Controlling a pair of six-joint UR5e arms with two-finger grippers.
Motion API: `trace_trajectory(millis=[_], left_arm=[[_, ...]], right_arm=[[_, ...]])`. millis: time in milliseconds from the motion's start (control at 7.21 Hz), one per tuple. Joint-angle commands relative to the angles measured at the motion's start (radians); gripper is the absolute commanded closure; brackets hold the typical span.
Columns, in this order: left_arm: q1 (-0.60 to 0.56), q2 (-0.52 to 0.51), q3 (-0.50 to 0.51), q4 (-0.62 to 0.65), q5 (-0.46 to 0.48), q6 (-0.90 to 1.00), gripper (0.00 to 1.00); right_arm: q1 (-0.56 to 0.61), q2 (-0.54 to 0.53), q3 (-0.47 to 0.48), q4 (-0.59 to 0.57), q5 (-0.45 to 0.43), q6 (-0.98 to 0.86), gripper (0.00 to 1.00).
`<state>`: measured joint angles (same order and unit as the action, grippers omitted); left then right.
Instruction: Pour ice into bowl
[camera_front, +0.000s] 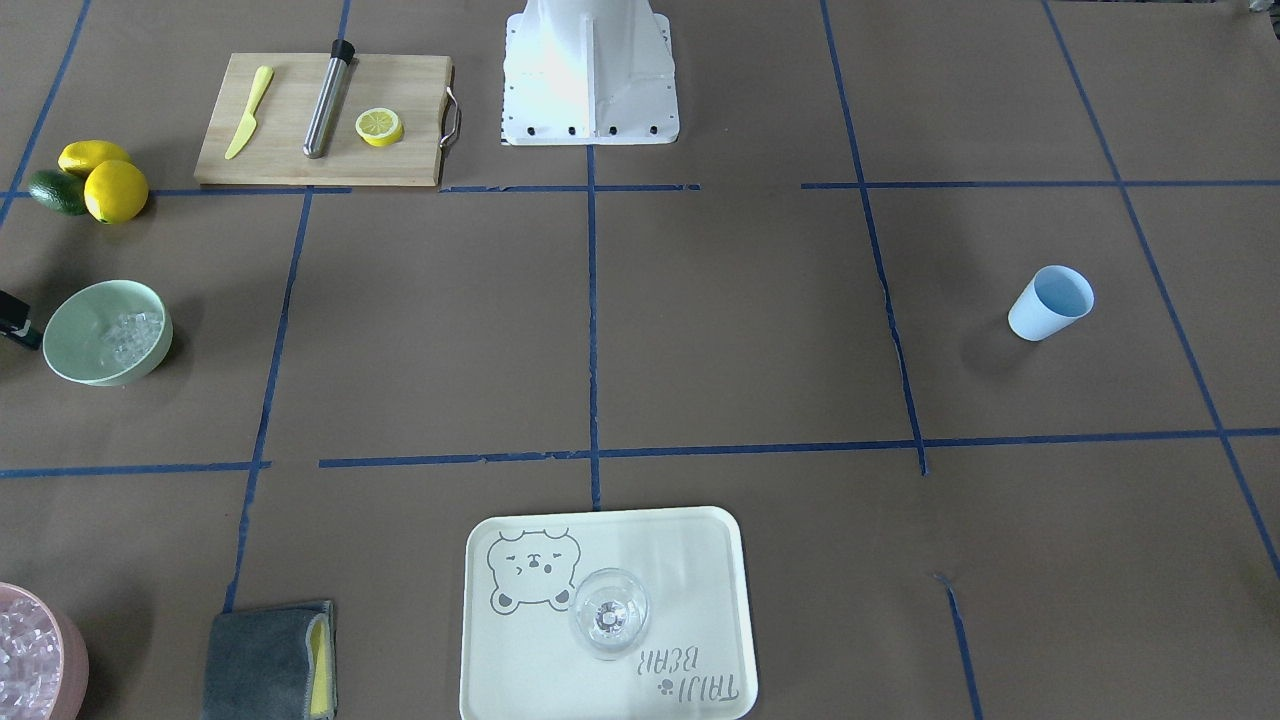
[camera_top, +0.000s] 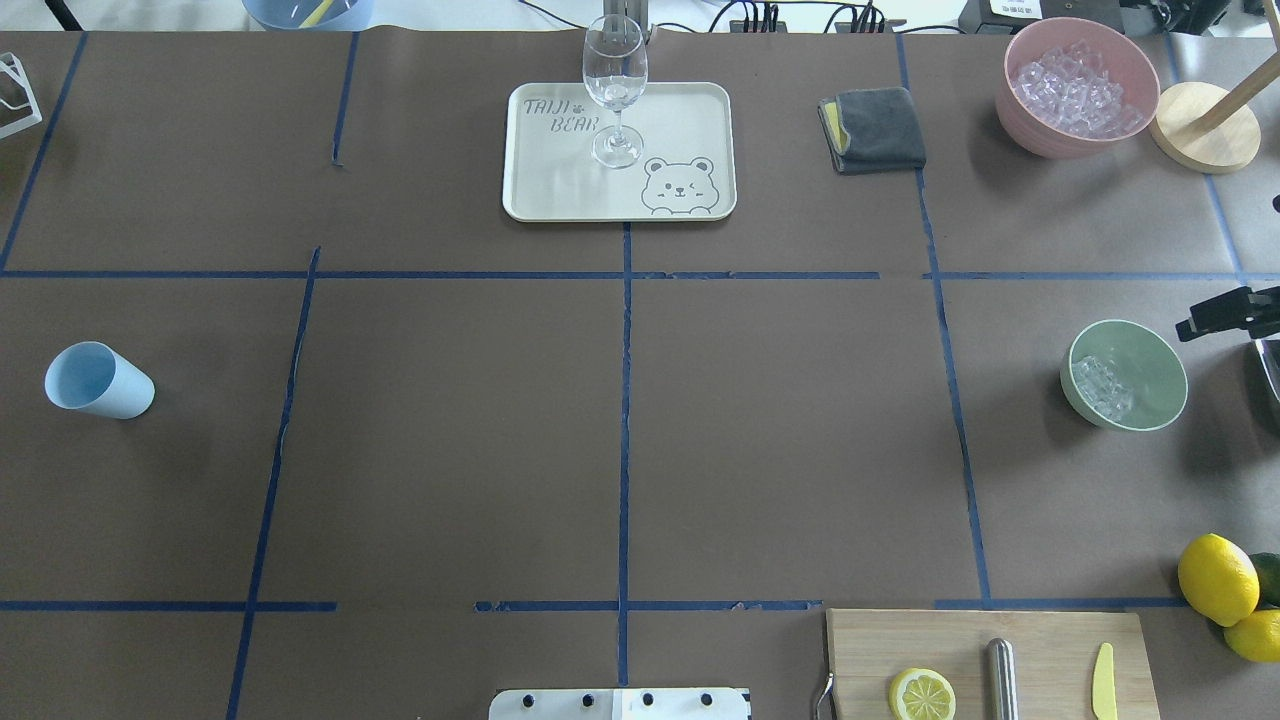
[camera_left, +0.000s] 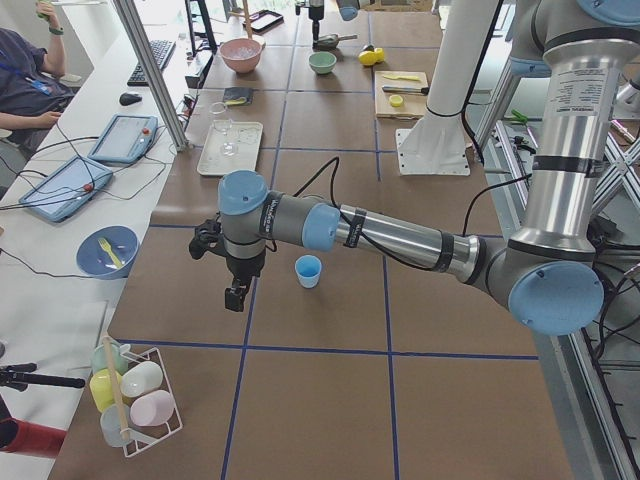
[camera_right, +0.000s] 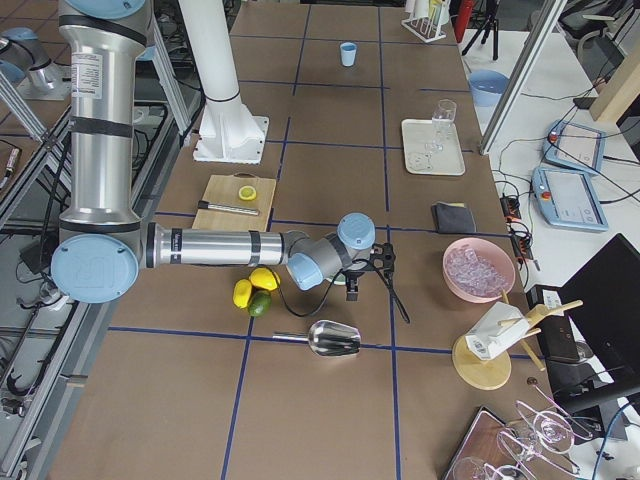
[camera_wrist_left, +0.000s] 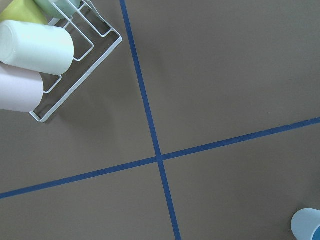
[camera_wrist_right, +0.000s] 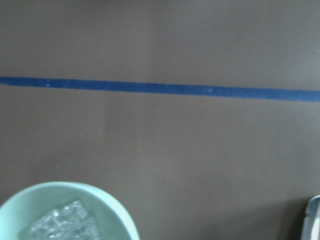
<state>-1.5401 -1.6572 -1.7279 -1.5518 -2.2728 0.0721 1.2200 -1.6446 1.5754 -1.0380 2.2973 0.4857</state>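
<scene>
The mint-green bowl (camera_front: 70, 335) stands at the table's right end and holds a small heap of clear ice (camera_front: 132, 335). It also shows in the overhead view (camera_top: 1140, 370) and at the bottom of the right wrist view (camera_wrist_right: 30, 210). My right gripper (camera_right: 353, 288) hangs just beside the bowl. Only a black part of it shows at the overhead view's edge (camera_top: 1225, 312), so I cannot tell if it is open. My left gripper (camera_left: 235, 293) hangs over the table near the light blue cup (camera_left: 308, 270). It shows only in the left side view.
A pink tub (camera_top: 1075, 85) full of ice stands beyond the bowl. A metal scoop (camera_right: 335, 338) lies on the table near the right gripper. Lemons (camera_top: 1217, 578), a cutting board (camera_top: 985, 640), a tray (camera_top: 560, 190) with a wine glass (camera_top: 614, 85), a grey cloth (camera_top: 878, 128) and a cup rack (camera_wrist_left: 45, 55) are around.
</scene>
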Motion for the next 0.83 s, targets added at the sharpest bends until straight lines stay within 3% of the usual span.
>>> trace_trajectory(millis=[0,139,277,416,694], left_arm=[[-0.002,0.001,-0.004,-0.001,-0.001,0.0,0.0],[-0.002,0.001,-0.005,-0.001,0.001,0.0,0.0],[-0.002,0.001,-0.007,0.001,-0.001,0.0,0.0],[-0.002,0.001,-0.007,0.001,-0.001,0.0,0.0],[-0.002,0.002,-0.007,0.001,-0.001,0.0,0.0]], right_arm=[[0.152,0.024,0.003,-0.253,-0.097,-0.364,0.0],[0.244,0.104,-0.001,-0.431,-0.078,-0.489,0.0],[0.316,0.121,0.003,-0.538,-0.035,-0.546,0.0],[0.379,0.096,0.003,-0.545,0.087,-0.549,0.0],[0.43,0.002,-0.012,-0.521,0.166,-0.541,0.0]])
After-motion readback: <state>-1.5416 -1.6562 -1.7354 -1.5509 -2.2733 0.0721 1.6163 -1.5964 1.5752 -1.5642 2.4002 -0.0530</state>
